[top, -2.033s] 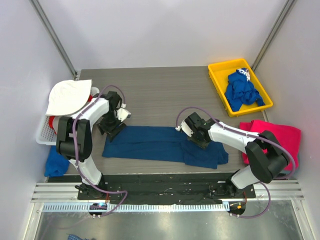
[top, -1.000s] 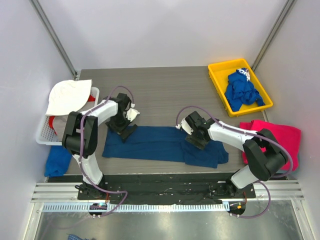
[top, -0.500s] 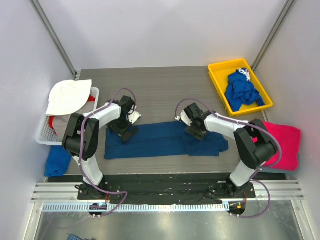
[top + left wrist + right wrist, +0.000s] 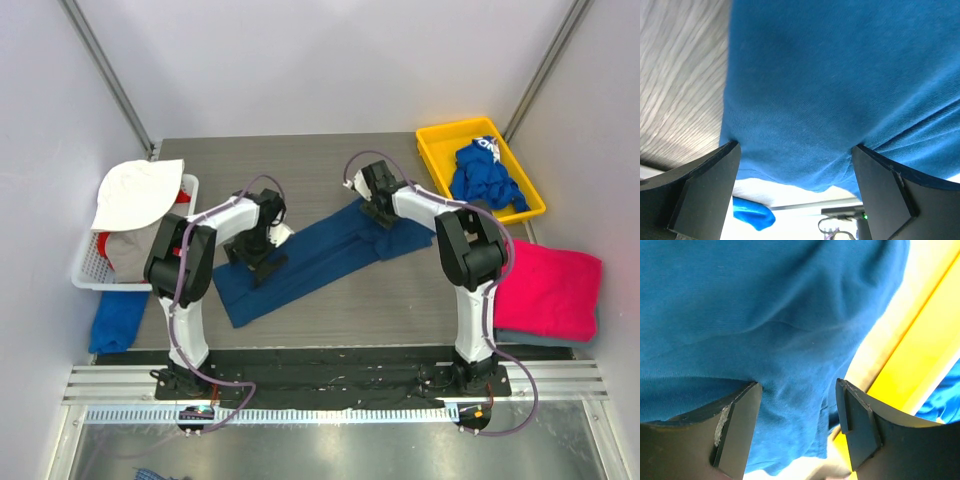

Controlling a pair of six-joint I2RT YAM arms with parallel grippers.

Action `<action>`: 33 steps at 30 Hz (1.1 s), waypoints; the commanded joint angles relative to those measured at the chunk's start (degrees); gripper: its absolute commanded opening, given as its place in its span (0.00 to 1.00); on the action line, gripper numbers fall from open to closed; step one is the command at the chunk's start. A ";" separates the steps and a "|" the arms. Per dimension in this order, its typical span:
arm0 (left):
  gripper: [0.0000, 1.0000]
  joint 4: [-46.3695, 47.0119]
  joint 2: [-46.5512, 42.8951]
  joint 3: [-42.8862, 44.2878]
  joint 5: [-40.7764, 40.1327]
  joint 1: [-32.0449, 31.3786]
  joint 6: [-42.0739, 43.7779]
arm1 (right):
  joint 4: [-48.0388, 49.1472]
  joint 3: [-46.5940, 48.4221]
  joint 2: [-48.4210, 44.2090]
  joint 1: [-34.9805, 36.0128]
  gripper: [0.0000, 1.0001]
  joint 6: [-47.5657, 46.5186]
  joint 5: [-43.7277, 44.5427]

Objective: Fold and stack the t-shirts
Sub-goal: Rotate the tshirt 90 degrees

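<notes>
A dark blue t-shirt [image 4: 310, 255], folded into a long strip, lies slanted across the table from front left to back right. Its print is hidden. My left gripper [image 4: 262, 256] is down on its left part, jaws open, cloth spanning between the fingers [image 4: 795, 165]. My right gripper [image 4: 378, 208] is down on its far right end, jaws open over the cloth [image 4: 797, 405]. A royal-blue t-shirt [image 4: 485, 180] with white lettering lies crumpled in the yellow tray [image 4: 432, 150]. A folded magenta-pink t-shirt [image 4: 550, 290] lies at the right edge.
A white basket [image 4: 85, 270] with a white cloth [image 4: 135, 192] on top stands at the left edge. A blue cloth [image 4: 115, 320] lies in front of it. The yellow tray's rim [image 4: 920, 360] is close beside my right gripper.
The dark blue shirt has swung from lying level near the front to a slant. Its right end moved back toward the yellow tray with my right gripper. My left gripper shifted right.
</notes>
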 commanded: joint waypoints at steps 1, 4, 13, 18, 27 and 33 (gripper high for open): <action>1.00 1.72 6.98 3.73 3.18 -1.43 -3.56 | 0.48 0.94 8.37 -2.65 0.71 1.08 -4.50; 1.00 -0.48 9.79 8.03 5.11 -2.31 -4.79 | 0.30 5.94 10.39 -3.53 0.71 0.29 -4.42; 1.00 -5.14 16.82 16.74 5.64 -7.67 -4.18 | -0.93 20.79 18.82 -4.85 0.71 -1.91 -3.54; 1.00 -6.19 19.38 20.96 5.73 -10.92 -3.39 | -1.37 28.44 23.47 -4.94 0.71 -3.14 -2.83; 0.99 -7.51 21.32 23.78 6.61 -16.28 -4.96 | -0.05 33.03 25.51 -4.94 0.71 -3.40 -3.80; 1.00 -7.16 19.48 21.67 5.47 -18.65 -8.22 | 0.57 33.55 24.28 -4.76 0.71 -3.14 -4.76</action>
